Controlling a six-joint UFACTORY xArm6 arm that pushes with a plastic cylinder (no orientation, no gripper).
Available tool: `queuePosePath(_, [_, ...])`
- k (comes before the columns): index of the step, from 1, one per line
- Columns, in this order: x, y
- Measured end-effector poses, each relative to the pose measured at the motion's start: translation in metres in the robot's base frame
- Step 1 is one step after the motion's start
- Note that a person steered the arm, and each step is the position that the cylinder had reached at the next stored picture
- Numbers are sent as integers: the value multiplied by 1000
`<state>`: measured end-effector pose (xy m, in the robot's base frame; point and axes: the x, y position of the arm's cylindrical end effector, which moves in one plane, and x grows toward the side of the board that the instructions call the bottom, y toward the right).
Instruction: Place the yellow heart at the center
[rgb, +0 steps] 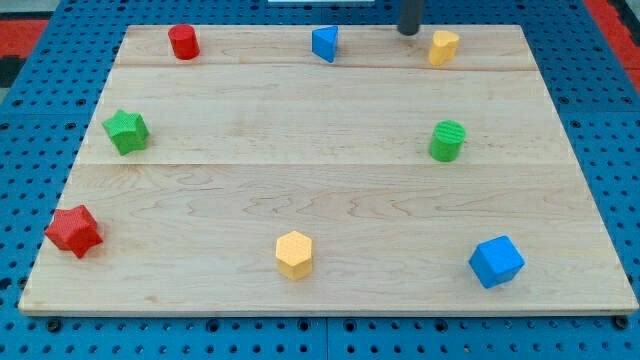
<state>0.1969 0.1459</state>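
Note:
The yellow heart (444, 46) lies near the view's top edge of the wooden board (330, 200), right of the middle. My tip (408, 32) is at the board's top edge, just left of the heart and a little above it, with a small gap between them. A blue triangle-like block (325, 43) lies further left along the top edge.
A red cylinder (184, 42) is at the top left, a green star (126, 131) at the left, a red star (74, 231) at the bottom left. A yellow hexagon (294, 254) is at the bottom middle, a blue cube (496, 261) at the bottom right, a green cylinder (447, 141) at the right.

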Motion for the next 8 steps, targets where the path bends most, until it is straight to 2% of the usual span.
queuePosePath(1, [11, 22])
queuePosePath(3, [51, -54])
queuePosePath(4, [21, -35])
queuePosePath(5, [5, 23])
queuePosePath(6, [19, 33])
queuePosePath(8, [86, 6])
